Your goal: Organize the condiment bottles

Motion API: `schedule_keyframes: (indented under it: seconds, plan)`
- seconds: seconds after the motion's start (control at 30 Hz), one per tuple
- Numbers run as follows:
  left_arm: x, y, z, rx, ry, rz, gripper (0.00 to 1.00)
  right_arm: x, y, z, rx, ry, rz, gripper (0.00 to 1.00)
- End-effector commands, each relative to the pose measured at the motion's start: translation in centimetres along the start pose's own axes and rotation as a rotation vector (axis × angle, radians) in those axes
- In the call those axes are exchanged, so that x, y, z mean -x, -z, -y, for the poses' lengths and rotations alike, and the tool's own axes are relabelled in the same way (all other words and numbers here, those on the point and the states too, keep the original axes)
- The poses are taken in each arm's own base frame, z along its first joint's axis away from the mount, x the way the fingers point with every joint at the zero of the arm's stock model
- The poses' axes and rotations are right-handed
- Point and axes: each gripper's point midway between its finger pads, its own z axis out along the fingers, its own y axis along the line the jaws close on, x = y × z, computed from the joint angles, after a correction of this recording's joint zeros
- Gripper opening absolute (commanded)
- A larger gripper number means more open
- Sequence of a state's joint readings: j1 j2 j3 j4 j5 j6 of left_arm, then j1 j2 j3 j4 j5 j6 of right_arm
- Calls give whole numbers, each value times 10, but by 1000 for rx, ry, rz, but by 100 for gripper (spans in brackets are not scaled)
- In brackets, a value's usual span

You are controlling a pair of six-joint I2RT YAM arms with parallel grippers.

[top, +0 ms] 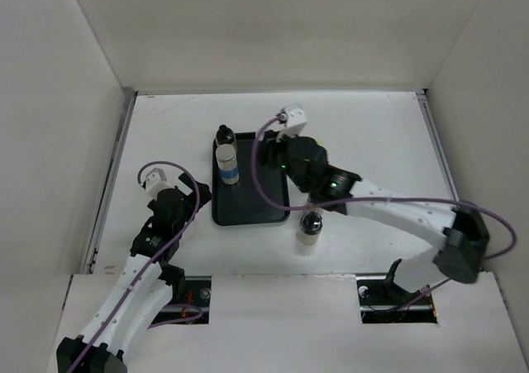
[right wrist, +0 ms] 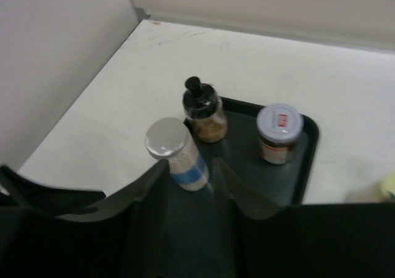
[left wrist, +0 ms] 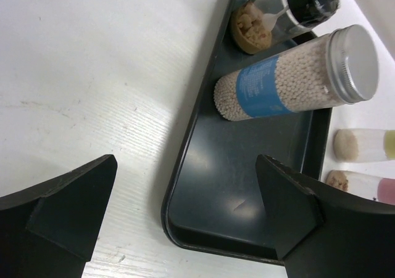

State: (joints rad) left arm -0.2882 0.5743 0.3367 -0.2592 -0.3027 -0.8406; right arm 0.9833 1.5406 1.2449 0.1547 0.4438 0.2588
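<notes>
A black tray [top: 248,208] holds a silver-capped bottle with a blue label [top: 226,163] and a black-capped jar [top: 224,135] behind it. In the right wrist view both stand upright, the bottle [right wrist: 177,153] and the jar [right wrist: 203,108], along with a white-lidded jar [right wrist: 279,132] on the tray [right wrist: 308,167]. My right gripper [right wrist: 188,173] is open over the tray, its fingertips higher than the silver-capped bottle. My left gripper [left wrist: 185,179] is open and empty above the tray's near left corner [left wrist: 179,228]. A dark-lidded jar [top: 310,227] stands on the table right of the tray.
The left wrist view shows a yellow-capped bottle [left wrist: 364,143] and a pink-capped bottle [left wrist: 364,187] beyond the tray's far side; the right arm [top: 388,208] hides them from above. White walls enclose the table on the left, back and right.
</notes>
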Motion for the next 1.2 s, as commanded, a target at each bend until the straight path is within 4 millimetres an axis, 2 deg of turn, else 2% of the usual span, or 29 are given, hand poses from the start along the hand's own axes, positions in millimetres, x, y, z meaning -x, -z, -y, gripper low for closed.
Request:
schedule_keyframes:
  seconds: [0.0,0.07,0.1,0.17,0.2,0.23,0.27,0.4,0.57,0.7,0.87,1.03,1.17]
  plan:
    - [26,5,22,-53,19,59,100,1,52,43,-99,-8,4,38]
    - [27,5,24,-53,22,57,100,-17,86,75,-179,14,-44,37]
    - [27,4,24,-51,21,55,100,-26,101,90,-219,24,-68,40]
    - [27,2,25,-47,19,51,100,-46,126,117,-289,40,-127,54]
    - [27,2,25,-46,19,50,100,-54,135,129,-320,39,-158,66]
    - [26,1,26,-46,18,49,100,-62,141,138,-342,31,-181,78]
    - [26,0,26,-44,16,46,100,-68,144,143,-352,26,-202,85]
    - [23,-3,30,-49,15,36,100,-82,136,142,-325,1,-261,94]
    - [23,-3,29,-47,14,39,100,-99,120,146,-352,24,-329,96]
    - [19,-6,26,-40,12,31,100,-111,111,142,-343,24,-369,96]
    - [18,-9,27,-39,10,26,100,-122,103,147,-363,22,-392,93]
    - [20,-10,29,-41,8,29,100,-129,99,148,-366,25,-423,74]
    - [20,-9,29,-42,8,30,100,-118,99,146,-369,21,-402,55]
